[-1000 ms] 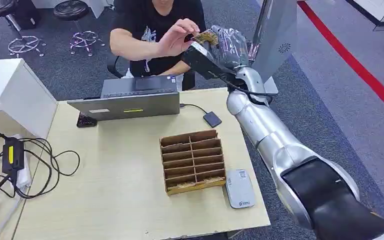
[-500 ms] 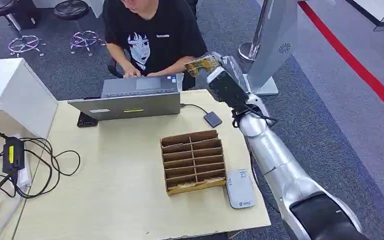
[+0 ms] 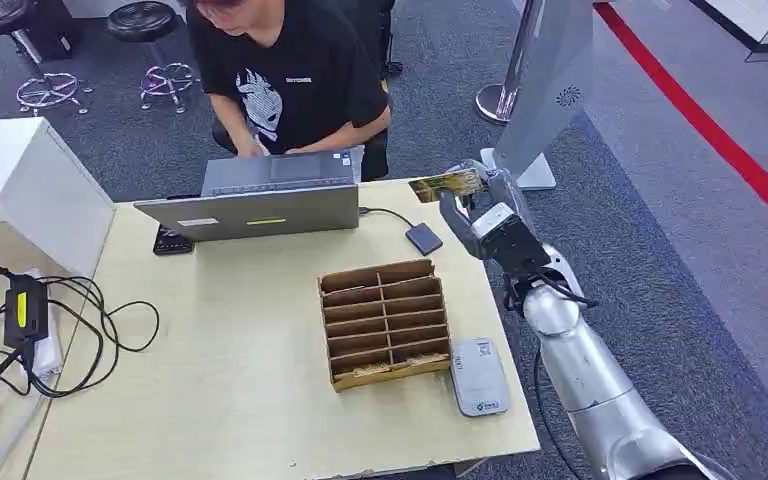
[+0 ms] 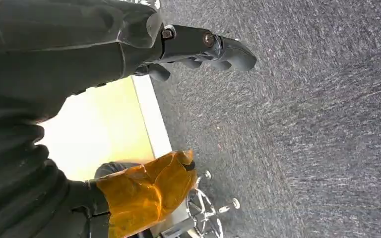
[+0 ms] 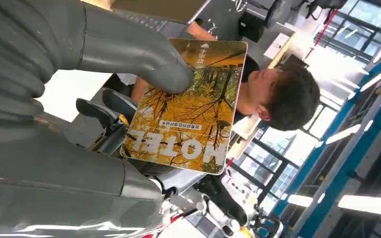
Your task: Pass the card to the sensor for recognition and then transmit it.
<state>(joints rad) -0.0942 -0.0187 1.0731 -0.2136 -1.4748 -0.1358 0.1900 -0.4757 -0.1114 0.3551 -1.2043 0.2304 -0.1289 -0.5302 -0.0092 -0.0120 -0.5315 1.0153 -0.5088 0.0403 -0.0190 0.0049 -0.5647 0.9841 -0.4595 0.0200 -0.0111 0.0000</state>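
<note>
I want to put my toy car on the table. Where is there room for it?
The biggest bare patch of the table lies between the black cables and the cardboard organizer, in front of the laptop. The corner by the card reader is crowded, and the right hand holds the card near the small dark sensor.

A dark grey speckled carpet floor [image 3: 650, 230] covers the room, crossed at about 2 o'clock by a diagonal red stripe [image 3: 705, 120]. A pale beige wooden bench [image 3: 230, 400] fills the lower middle of the head view. At 9 o'clock, touching the bench's edge, stands a white box-shaped cabinet [image 3: 30, 180]. At 11 o'clock, well apart from the bench, two black round stools with chrome star bases [image 3: 150, 45] stand on the carpet. At 1 o'clock rises a tilted silver-grey metal panel on a flat base [image 3: 550, 75]. The right wrist view shows tall dark-framed windows [image 5: 357, 29], bright with daylight.
</note>
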